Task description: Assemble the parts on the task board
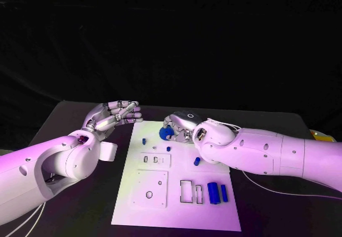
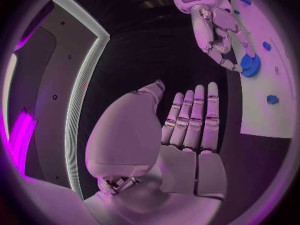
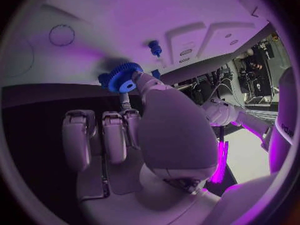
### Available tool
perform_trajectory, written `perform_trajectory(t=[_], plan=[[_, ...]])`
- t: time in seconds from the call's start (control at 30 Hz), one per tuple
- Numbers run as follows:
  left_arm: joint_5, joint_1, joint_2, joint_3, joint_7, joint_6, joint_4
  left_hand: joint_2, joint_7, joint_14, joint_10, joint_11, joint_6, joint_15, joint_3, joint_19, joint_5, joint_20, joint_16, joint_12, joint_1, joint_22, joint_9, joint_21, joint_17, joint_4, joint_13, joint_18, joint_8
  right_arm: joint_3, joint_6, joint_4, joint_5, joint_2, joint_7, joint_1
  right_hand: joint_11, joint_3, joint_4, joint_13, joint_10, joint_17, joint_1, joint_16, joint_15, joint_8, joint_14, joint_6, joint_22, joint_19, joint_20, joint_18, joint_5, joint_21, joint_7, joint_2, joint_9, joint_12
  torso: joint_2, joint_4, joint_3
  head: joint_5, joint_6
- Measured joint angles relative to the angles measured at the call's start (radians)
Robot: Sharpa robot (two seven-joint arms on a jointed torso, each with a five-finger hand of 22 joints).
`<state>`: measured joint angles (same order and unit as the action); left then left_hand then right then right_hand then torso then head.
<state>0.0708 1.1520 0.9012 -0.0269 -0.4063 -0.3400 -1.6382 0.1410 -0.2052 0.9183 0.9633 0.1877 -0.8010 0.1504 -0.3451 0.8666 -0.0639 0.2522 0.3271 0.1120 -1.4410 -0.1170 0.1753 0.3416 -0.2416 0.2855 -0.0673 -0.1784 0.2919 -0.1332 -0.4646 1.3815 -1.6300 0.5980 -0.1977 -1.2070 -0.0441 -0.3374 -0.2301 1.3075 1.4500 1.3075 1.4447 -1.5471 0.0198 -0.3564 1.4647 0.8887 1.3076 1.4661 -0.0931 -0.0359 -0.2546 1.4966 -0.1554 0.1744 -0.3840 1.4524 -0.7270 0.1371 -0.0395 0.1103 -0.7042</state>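
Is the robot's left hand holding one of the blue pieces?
No. The left hand is bare, fingers straight; the blue gear is at the right hand.

A black table (image 1: 85, 202) carries the white task board (image 1: 178, 212).

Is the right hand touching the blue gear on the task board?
Touching. The right wrist view shows the right hand with a fingertip against the blue gear, which is at the task board.
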Motion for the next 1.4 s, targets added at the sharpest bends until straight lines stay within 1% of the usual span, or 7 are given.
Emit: perform_trajectory(t=[0.43, 0.6, 0.73, 0.83, 0.93, 1.0, 1.4], plan=[[0.000, 0.000, 0.000, 0.000, 0.001, 0.000, 0.000, 0.000, 0.000, 0.000, 0.000, 0.000, 0.000, 0.000, 0.000, 0.000, 0.000, 0.000, 0.000, 0.000, 0.000, 0.000, 0.000, 0.000, 0.000, 0.000, 0.000, 0.000, 0.000, 0.000, 0.014, -0.031, 0.002, -0.021, 0.000, 0.004, -0.011, -0.018, -0.002, 0.000, -0.021, 0.000, -0.021, 0.000, 0.000, 0.001, 0.000, 0.000, 0.000, 0.000, 0.000, -0.001, 0.013, 0.000, 0.000, 0.021, 0.000, -0.026, 0.000, -0.0003, 0.0005, -0.002, -0.002], [0.000, 0.000, 0.000, 0.000, 0.001, 0.000, 0.001, 0.000, 0.000, 0.000, 0.000, 0.000, 0.000, 0.000, 0.000, 0.000, 0.000, 0.000, 0.000, 0.000, 0.000, 0.000, 0.000, 0.000, 0.000, 0.000, 0.000, 0.000, 0.000, -0.001, 0.019, -0.039, 0.003, -0.025, 0.000, 0.006, -0.041, -0.022, -0.011, 0.000, -0.052, 0.000, -0.071, 0.000, -0.025, 0.068, 0.003, -0.056, 0.000, 0.000, -0.018, -0.001, 0.054, -0.008, -0.011, 0.035, -0.019, -0.055, 0.000, -0.0008, 0.0009, -0.001, -0.001], [0.000, 0.000, 0.000, 0.000, 0.001, 0.000, 0.001, 0.000, 0.000, 0.000, 0.000, 0.000, 0.000, 0.000, 0.000, 0.000, 0.000, 0.000, 0.000, 0.000, 0.000, 0.001, 0.000, 0.000, 0.000, 0.000, 0.000, 0.000, 0.000, -0.002, 0.025, -0.044, 0.005, -0.027, 0.000, 0.008, -0.045, 0.007, -0.031, 0.000, -0.056, 0.000, -0.114, 0.000, -0.029, 0.094, 0.000, -0.069, 0.000, 0.000, -0.025, -0.001, 0.054, -0.008, -0.018, 0.044, -0.011, -0.057, 0.000, -0.0008, 0.0012, -0.001, 0.000], [0.000, 0.000, 0.000, 0.000, 0.002, 0.000, 0.001, 0.000, 0.000, 0.000, 0.000, 0.000, 0.000, 0.000, 0.000, 0.000, 0.000, 0.000, 0.000, 0.000, 0.000, 0.001, 0.000, 0.000, 0.000, 0.000, 0.000, 0.000, 0.000, -0.002, 0.032, -0.045, 0.008, -0.027, 0.000, 0.008, -0.048, 0.048, -0.056, 0.000, -0.059, 0.000, -0.183, -0.004, -0.033, 0.106, 0.003, -0.069, 0.000, 0.000, -0.025, -0.001, 0.022, -0.008, -0.018, 0.031, -0.015, -0.057, 0.000, -0.0007, 0.0012, 0.000, 0.000], [0.000, 0.000, 0.000, 0.000, 0.002, 0.000, 0.002, 0.000, 0.000, 0.000, 0.000, 0.000, 0.000, 0.000, 0.000, 0.000, 0.000, 0.000, -0.004, 0.000, 0.000, 0.001, 0.000, -0.003, -0.001, 0.000, 0.000, 0.000, 0.000, -0.002, 0.043, -0.045, 0.013, -0.025, 0.000, 0.007, -0.048, 0.101, -0.061, 0.000, -0.059, 0.000, -0.305, -0.004, -0.036, 0.121, 0.000, -0.069, 0.000, 0.000, -0.025, -0.001, -0.096, -0.008, -0.018, -0.003, -0.023, -0.057, 0.000, -0.0008, 0.0012, 0.001, 0.000], [0.000, 0.000, 0.000, 0.000, 0.002, 0.000, 0.002, 0.000, 0.000, 0.000, 0.000, 0.000, 0.000, 0.000, 0.000, 0.000, 0.000, 0.000, -0.004, -0.003, 0.000, 0.001, -0.001, -0.004, -0.001, 0.000, 0.000, 0.000, 0.000, -0.002, 0.049, -0.045, 0.015, -0.024, 0.000, 0.006, -0.048, 0.107, -0.062, 0.000, -0.059, 0.000, -0.323, -0.004, -0.036, 0.122, 0.000, -0.069, 0.000, 0.000, -0.025, -0.001, -0.121, -0.008, -0.018, -0.013, -0.024, -0.057, 0.000, -0.0008, 0.0012, 0.001, 0.000], [0.000, 0.000, 0.001, 0.000, 0.005, 0.000, 0.003, 0.000, 0.000, 0.000, 0.000, 0.000, 0.000, 0.000, 0.000, 0.000, 0.000, 0.000, -0.004, -0.004, 0.000, 0.001, -0.001, -0.004, -0.001, 0.000, 0.000, 0.000, 0.000, -0.002, 0.078, -0.046, 0.023, -0.013, -0.006, 0.007, -0.048, 0.107, -0.062, 0.001, -0.059, 0.000, -0.332, -0.004, -0.036, 0.123, 0.000, -0.060, 0.000, 0.000, -0.025, -0.001, -0.127, -0.008, -0.027, -0.019, -0.029, -0.057, 0.000, -0.0013, 0.0017, 0.002, 0.000]])
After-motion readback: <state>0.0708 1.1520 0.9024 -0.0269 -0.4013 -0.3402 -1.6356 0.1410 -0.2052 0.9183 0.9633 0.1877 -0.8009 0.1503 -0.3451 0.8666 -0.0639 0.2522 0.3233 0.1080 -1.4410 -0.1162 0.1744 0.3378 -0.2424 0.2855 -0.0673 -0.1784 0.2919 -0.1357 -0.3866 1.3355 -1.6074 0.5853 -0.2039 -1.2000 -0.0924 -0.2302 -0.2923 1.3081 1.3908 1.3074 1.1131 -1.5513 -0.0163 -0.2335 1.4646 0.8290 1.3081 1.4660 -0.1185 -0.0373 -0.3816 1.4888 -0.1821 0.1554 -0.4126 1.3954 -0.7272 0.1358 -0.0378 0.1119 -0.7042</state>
